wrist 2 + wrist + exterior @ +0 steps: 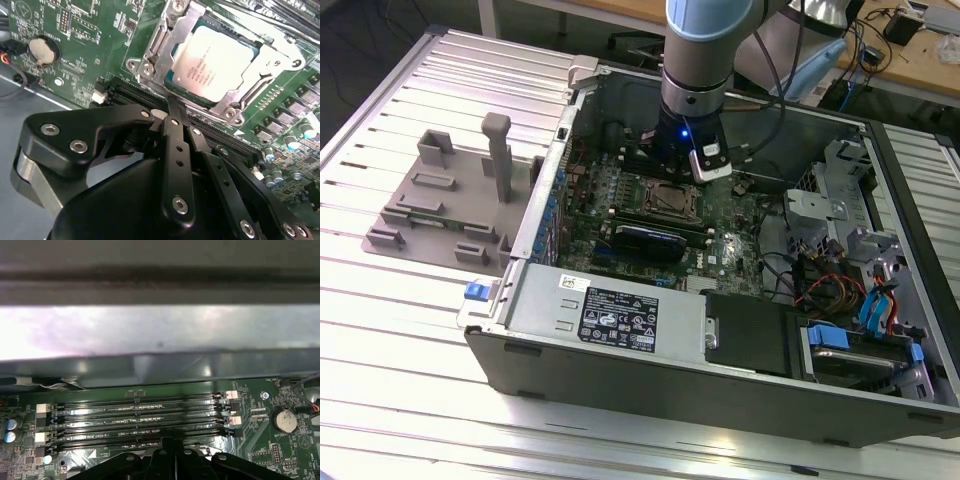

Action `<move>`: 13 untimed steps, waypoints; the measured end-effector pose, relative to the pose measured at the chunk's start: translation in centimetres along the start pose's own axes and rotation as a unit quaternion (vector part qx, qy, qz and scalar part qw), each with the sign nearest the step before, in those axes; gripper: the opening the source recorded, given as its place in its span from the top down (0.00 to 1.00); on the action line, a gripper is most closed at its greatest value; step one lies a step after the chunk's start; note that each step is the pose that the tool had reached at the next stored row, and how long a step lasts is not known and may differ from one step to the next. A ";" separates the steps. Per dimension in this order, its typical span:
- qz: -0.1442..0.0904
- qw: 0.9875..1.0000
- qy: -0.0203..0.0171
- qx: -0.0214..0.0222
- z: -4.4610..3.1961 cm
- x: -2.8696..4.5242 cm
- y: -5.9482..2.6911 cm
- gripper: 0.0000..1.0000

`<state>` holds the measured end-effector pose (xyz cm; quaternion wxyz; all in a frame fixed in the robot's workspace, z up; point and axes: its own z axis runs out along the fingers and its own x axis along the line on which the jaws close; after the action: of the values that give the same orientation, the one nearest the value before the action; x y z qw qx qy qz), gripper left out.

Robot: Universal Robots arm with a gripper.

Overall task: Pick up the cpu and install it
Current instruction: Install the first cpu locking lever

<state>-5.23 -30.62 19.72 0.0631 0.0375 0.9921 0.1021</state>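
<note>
The cpu point(215, 62), a silver square plate with a thin pale rim, lies flat inside the metal-framed socket point(150, 55) on the green motherboard; the exterior view shows the cpu point(665, 197) in the middle of the open computer case. My gripper point(172, 107) hangs over the black memory slots point(135, 415) just beside the socket. Its black fingers are pressed together and hold nothing. In the first wrist view the gripper point(172, 445) points down at the slots. The arm point(695, 100) stands upright over the board.
The case's metal wall point(160, 340) rises close behind the memory slots. A coin battery point(41, 49) sits on the board nearby. A power supply point(610, 315) lines the case's front, drive bays point(860, 300) fill the exterior view's right, and a grey fixture plate point(450, 200) lies at its left.
</note>
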 end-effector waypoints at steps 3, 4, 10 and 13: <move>0.003 1.000 0.000 0.001 0.11 -0.27 -0.02 0.89; 0.004 1.000 0.000 0.001 0.12 -0.31 -0.02 0.89; 0.004 1.000 -0.001 -0.002 0.11 -0.34 -0.01 0.89; 0.004 1.000 -0.001 -0.002 -0.34 -0.40 0.09 0.89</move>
<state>-4.87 -30.63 20.12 0.0634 0.0414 0.9917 0.1043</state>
